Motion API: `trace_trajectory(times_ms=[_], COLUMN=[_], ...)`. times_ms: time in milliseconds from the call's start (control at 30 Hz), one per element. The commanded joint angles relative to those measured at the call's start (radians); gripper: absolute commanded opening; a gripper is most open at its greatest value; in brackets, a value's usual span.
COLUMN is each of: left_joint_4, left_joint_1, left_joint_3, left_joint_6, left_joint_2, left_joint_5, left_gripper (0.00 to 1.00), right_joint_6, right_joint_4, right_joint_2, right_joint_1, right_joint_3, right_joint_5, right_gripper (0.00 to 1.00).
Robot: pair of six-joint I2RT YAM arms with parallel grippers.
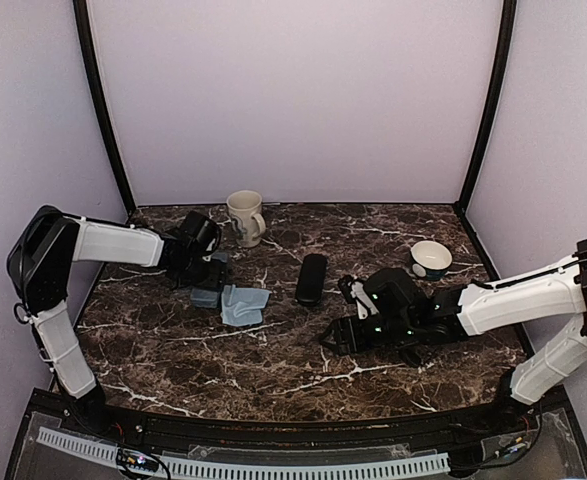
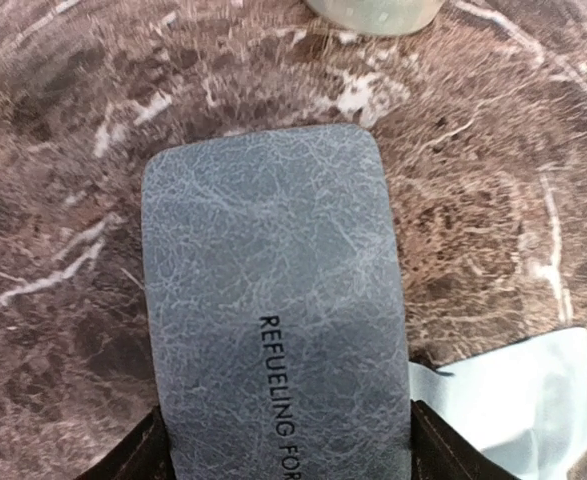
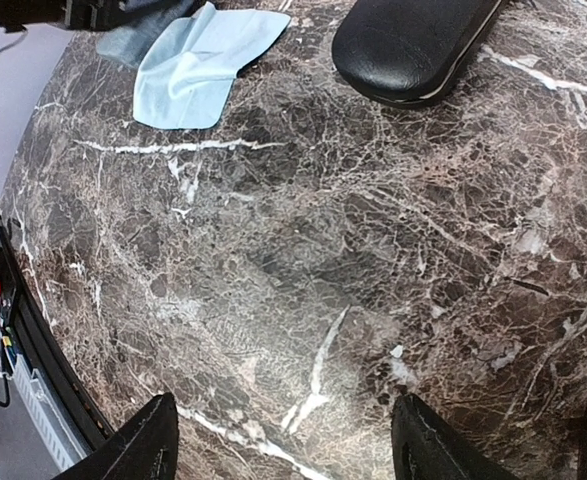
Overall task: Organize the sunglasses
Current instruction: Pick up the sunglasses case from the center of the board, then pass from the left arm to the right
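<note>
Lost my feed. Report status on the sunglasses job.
Left gripper shut on grey-blue case. Right gripper open, empty. Sunglasses not in sight. Cloth beside case.

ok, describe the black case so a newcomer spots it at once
Look at the middle of the marble table. Right of the pale blue cloth lies the black case. Unlike the grey-blue case beside the cloth, it is glossy and round-ended.
</note>
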Motion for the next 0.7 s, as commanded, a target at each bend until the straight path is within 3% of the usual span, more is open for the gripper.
trace_trajectory(times_ms=[0,100,167,233,300,400,667], left_joint_4=[-0.018,-0.048,-0.051,-0.041,-0.003,0.071,0.274], left_joint_1=[0.009,0.008,0.008,0.008,0.007,-0.011,-0.12], left_joint_3=[-0.005,-0.015,-0.034,-0.057,-0.101,-0.186,-0.39], left_joint_6=[0.046,0.084,0.106,0.112,0.105,0.072,-0.016], left_joint_2=[-0.171,-0.263,-0.33,-0.397,-0.462,-0.549,-0.71], left_joint_5=[-0.037,-0.057,-0.028,0.048,0.199,0.404,0.748], left_gripper=[0.6,0.58,0.51,0.37,0.16,0.0,0.0], right_joint_6=[-0.033,-0.065,-0.079,-0.098,-0.117,-0.151,-0.204], right_joint_4=[-0.017,-0.044,-0.046,-0.039,-0.013,0.059,0.238], right_joint_2=[0.005,-0.009,-0.015,-0.018,-0.021,-0.026,-0.009], right_joint_1=[-0.007,-0.007,-0.007,-0.007,-0.007,-0.008,-0.053], right_joint_3=[0.039,0.065,0.078,0.095,0.113,0.132,0.154], right_joint_5=[0.008,0.032,0.046,0.049,0.032,-0.023,-0.303], right_gripper=[0.73,0.74,0.74,0.74,0.75,0.76,0.85])
